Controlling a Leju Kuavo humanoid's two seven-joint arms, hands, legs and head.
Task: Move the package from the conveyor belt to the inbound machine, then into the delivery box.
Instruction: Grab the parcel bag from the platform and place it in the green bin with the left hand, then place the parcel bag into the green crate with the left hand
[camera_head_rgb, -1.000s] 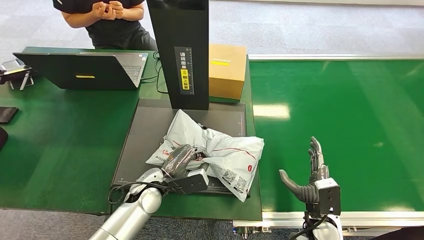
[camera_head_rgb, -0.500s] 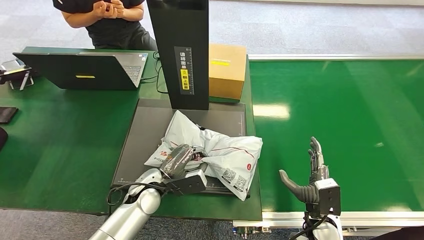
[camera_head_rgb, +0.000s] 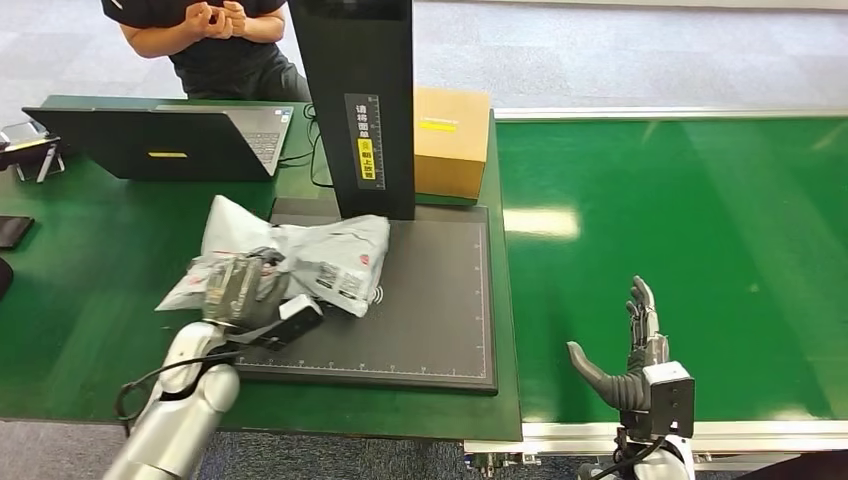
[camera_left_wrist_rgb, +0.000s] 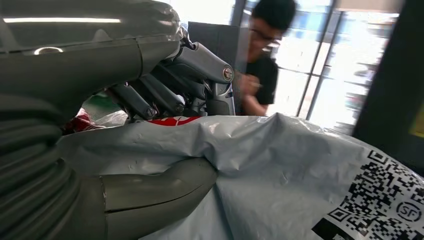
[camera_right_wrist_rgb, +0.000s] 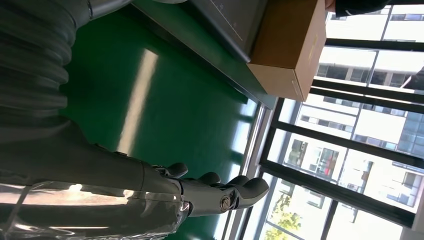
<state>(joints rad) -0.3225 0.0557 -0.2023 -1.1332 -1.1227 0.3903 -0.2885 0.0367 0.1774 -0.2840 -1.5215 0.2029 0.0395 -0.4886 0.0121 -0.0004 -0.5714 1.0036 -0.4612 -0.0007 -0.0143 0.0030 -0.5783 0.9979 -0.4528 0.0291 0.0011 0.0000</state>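
A crumpled white plastic mailer package (camera_head_rgb: 300, 252) with red print and QR labels hangs half over the left edge of the dark scanner plate (camera_head_rgb: 420, 300) of the inbound machine. My left hand (camera_head_rgb: 240, 290) grips the package from its near side; in the left wrist view the thumb (camera_left_wrist_rgb: 160, 187) and fingers (camera_left_wrist_rgb: 170, 85) pinch a fold of the package (camera_left_wrist_rgb: 280, 170). Over the near edge of the green conveyor belt (camera_head_rgb: 680, 210), my right hand (camera_head_rgb: 625, 355) is held open and upright, holding nothing; the right wrist view shows its fingers (camera_right_wrist_rgb: 220, 192) spread.
The machine's black scanner column (camera_head_rgb: 352, 100) stands at the back of the plate, with a brown cardboard box (camera_head_rgb: 452, 140) beside it. An open laptop (camera_head_rgb: 165, 140) sits on the green table to the left. A person (camera_head_rgb: 215, 40) sits behind it.
My left hand has carried the package to the left and away from me, from the plate's near middle to its left edge. The right hand stays still.
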